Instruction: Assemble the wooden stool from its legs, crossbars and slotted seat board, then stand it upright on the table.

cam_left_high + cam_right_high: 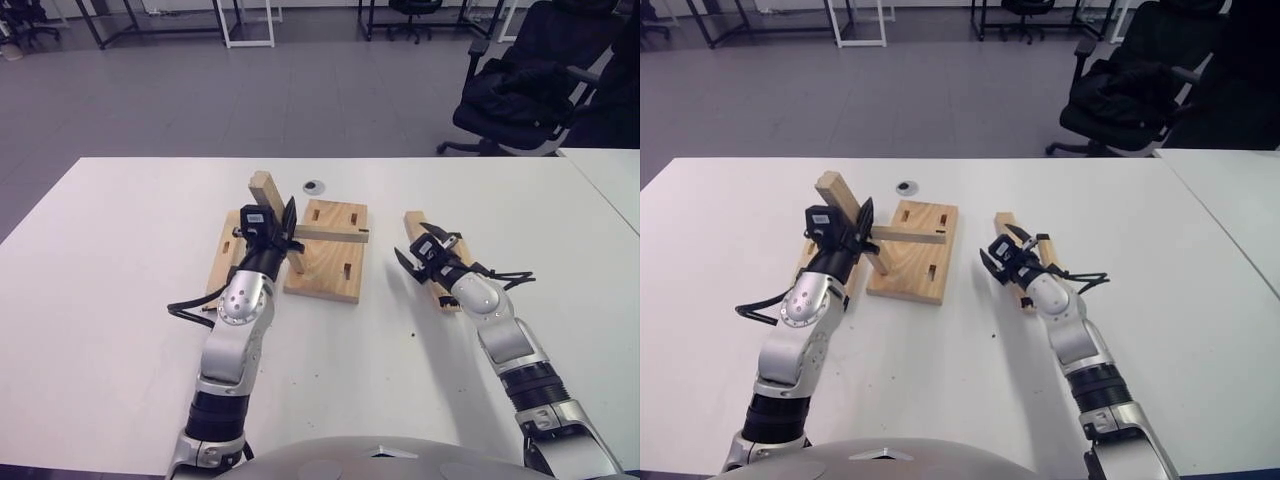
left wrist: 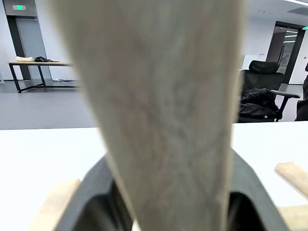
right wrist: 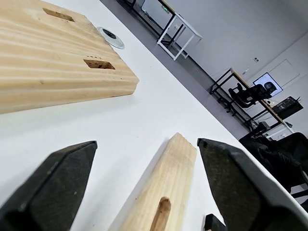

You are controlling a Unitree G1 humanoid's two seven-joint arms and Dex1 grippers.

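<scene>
While the left hand (image 1: 281, 230) clamps 1 stiff, light, pale wooden leg (image 1: 266, 190), the right hand (image 1: 415, 251) spreads open astride another slotted wooden leg (image 3: 166, 187); grasp it mid-length.

Seen from my head camera, a pale square wooden seat board with slots (image 1: 328, 255) lies flat mid-table. My left gripper (image 1: 284, 228) is clamped on a tilted pale wooden leg (image 1: 266, 192). A thin wooden crossbar (image 1: 335, 234) juts from that leg over the board and blocks the board's left edge. A second flat wooden leg (image 1: 220, 262) lies beneath that arm. A bare strip of the white table (image 1: 380, 285) runs between the board and a third wooden leg (image 1: 413, 222), which my spread right gripper (image 1: 412, 247) straddles. A small round grey disc (image 1: 314, 186) sits just behind the board. The near table and both outer sides offer open passage.
</scene>
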